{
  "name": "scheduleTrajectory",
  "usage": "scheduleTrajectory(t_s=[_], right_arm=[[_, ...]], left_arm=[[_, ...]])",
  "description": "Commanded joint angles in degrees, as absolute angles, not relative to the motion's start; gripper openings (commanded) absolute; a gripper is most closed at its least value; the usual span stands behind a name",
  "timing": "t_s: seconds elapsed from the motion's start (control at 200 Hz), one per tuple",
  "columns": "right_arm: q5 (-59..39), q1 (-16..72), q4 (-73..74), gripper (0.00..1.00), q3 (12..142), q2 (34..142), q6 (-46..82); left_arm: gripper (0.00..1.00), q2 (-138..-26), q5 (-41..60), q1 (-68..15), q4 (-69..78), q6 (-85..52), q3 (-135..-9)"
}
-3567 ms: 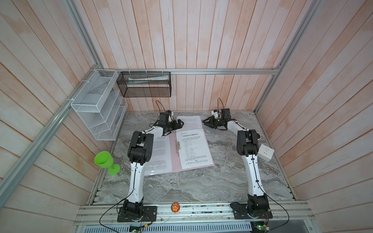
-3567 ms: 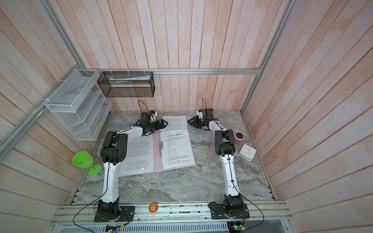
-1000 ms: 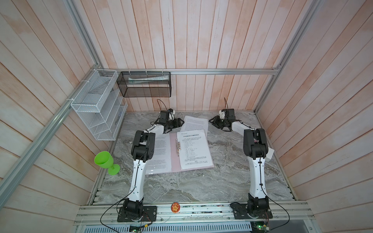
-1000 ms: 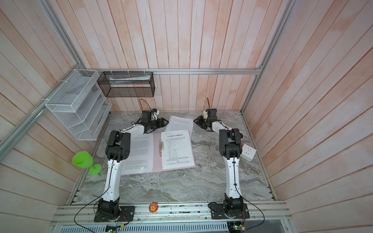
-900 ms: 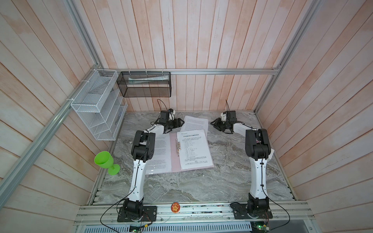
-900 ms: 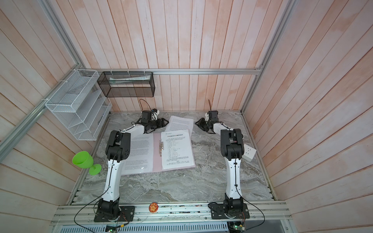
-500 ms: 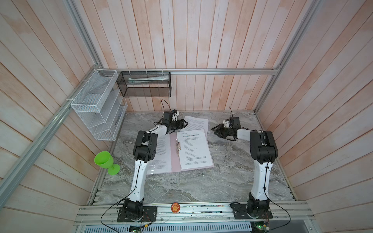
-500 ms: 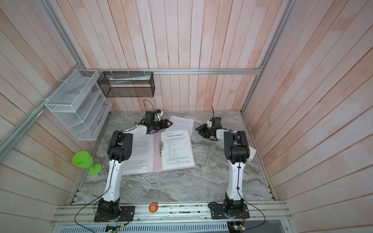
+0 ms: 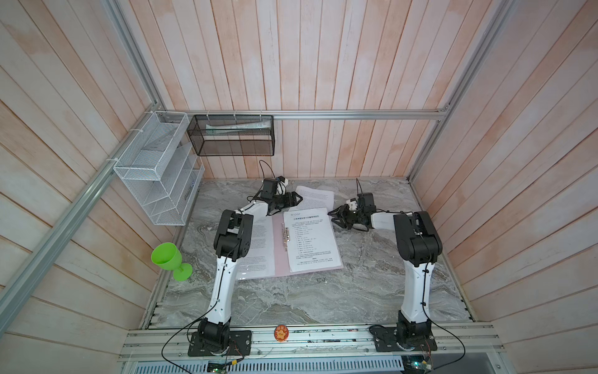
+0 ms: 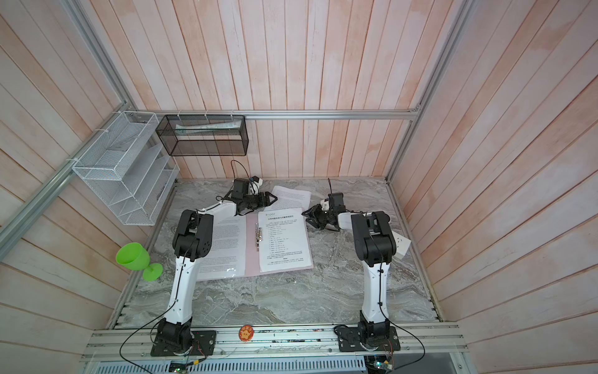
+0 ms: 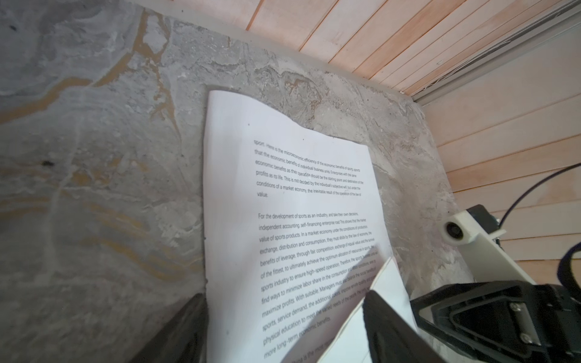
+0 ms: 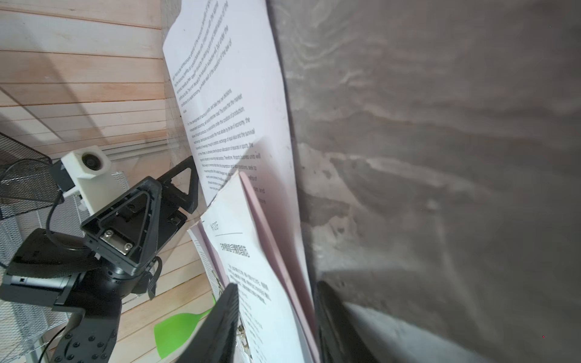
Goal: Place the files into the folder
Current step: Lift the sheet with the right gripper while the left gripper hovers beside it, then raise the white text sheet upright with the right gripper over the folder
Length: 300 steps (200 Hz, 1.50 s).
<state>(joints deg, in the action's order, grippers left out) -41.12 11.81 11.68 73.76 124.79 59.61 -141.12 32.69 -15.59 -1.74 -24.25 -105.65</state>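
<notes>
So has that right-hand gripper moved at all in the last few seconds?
Yes. The right gripper has come away from the back wall toward the table's near edge, and now sits beside the folder at its far right corner.

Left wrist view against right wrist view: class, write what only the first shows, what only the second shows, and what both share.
Only the left wrist view: the right arm's white camera. Only the right wrist view: the left arm's white camera, a green cup, a black mesh basket and the folder's pink edge. Both: the loose printed sheet, the marble table and the wooden wall.
</notes>
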Motion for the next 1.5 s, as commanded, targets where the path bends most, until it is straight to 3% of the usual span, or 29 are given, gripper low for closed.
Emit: scheduleTrajectory(t_s=[0.0,0.185,0.51,0.615,0.72,0.815,1.095,1.496], right_arm=[[-42.0,11.9,16.4,0.43,72.1,128.3,64.5],[-42.5,11.8,29.4,0.43,71.2,130.6,72.3],[-44.7,11.3,27.9,0.41,83.4,138.5,71.7],[-45.4,10.6,34.0,0.38,84.4,140.4,75.0],[-48.2,10.1,43.5,0.26,86.5,143.3,79.8],[-49.8,9.7,50.9,0.0,87.7,145.4,86.3],[-49.9,7.9,58.6,0.0,86.8,144.0,91.6],[-48.8,-0.3,64.2,0.0,77.8,129.1,94.1]], left_arm=[[0.8,-143.0,33.9,-15.7,-2.9,-24.9,-105.3],[0.8,-143.7,35.0,-15.9,-2.3,-24.8,-105.7],[0.8,-144.7,36.0,-16.2,-3.0,-24.6,-107.6],[0.8,-144.5,36.1,-16.2,-3.1,-24.5,-107.5],[0.8,-144.4,36.2,-16.2,-2.6,-24.6,-107.0],[0.8,-144.3,36.1,-16.2,-2.6,-24.6,-106.9],[0.8,-143.5,36.4,-15.7,-3.1,-24.8,-108.0],[0.81,-137.6,37.0,-14.5,-4.1,-25.1,-109.3]])
